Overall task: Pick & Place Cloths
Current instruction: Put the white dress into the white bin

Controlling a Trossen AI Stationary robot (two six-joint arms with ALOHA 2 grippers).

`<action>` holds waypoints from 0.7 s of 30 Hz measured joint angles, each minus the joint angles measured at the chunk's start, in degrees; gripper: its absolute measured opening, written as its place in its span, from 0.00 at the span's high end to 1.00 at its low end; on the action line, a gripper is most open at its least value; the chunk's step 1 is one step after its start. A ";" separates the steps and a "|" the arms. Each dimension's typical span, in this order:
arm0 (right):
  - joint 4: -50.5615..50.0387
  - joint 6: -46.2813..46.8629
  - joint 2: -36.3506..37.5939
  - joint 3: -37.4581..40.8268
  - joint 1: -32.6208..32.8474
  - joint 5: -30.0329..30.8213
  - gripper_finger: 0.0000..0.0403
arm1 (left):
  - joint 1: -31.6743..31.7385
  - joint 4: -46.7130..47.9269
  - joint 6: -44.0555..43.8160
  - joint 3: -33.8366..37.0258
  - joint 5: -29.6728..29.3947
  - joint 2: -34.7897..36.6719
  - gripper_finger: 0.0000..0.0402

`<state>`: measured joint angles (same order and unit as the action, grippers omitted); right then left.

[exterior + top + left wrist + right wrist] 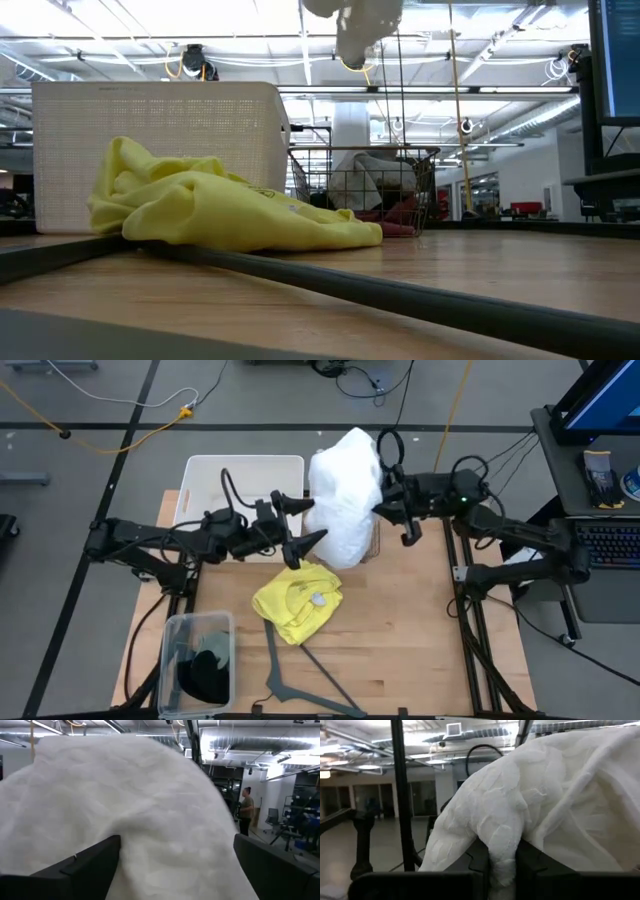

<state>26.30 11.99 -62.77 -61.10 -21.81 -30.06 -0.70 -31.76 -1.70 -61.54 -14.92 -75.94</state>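
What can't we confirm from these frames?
- Wire basket contents: high view, white cloth covers it; low view shows only greyish-white and maroon fabric through the mesh.
- White bin interior: left gripper and arm overlap it.
- Clear bin dark contents: high view, too small to identify.

Robotics lab, open industrial hall: exposed ceiling ducts (250,742), strip lights, cables on grey floor (100,420), wooden workbench (400,630), monitor and keyboard (610,545), person standing (246,810) farther back.

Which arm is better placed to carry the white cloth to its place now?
Right, probably: the right gripper is shut on the white cloth, which hangs lifted above the table. The left gripper is open beside it, gripping nothing.
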 joint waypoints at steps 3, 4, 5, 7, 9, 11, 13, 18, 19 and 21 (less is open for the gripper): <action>0.01 -2.66 -3.11 -2.30 2.35 0.07 0.91 | 0.73 -0.62 -0.14 -0.02 0.03 -0.54 0.01; 0.13 -3.59 -4.15 -3.08 3.00 0.11 0.91 | 0.96 -1.42 -0.22 -0.02 0.07 -0.86 0.01; 0.12 -4.53 -5.17 -3.69 3.55 0.23 0.91 | 1.12 -1.79 -0.37 -0.02 0.14 -1.15 0.01; 0.18 -6.04 -7.60 -5.18 4.50 0.26 0.91 | 1.35 -3.26 -0.59 -0.17 1.28 -2.29 0.01; 0.22 -6.70 -9.68 -6.52 5.19 0.23 0.91 | 1.54 -3.20 -1.81 -0.69 2.05 -3.22 0.01; 0.32 -6.76 -11.82 -8.18 5.98 -0.04 0.91 | 1.71 -3.25 -2.44 -1.27 2.84 -4.25 0.01; 0.12 -7.21 -13.30 -9.46 6.66 -0.05 0.91 | 1.76 -3.35 -2.87 -1.73 3.30 -5.05 0.01; -2.30 -9.53 -15.19 -11.28 7.31 -0.43 0.91 | 1.81 -2.83 -3.60 -2.69 7.39 -5.40 0.01; -2.17 -9.45 -15.31 -11.28 7.54 -0.48 0.91 | 1.87 -2.99 -3.59 -2.75 7.89 -5.42 0.01; -2.29 -9.45 -15.45 -11.28 8.10 -0.41 0.91 | 2.10 -3.08 -3.24 -2.75 8.55 -5.42 0.02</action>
<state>24.01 2.55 -78.22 -72.38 -13.70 -30.47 1.40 -34.84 -4.95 -64.29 -6.37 -81.36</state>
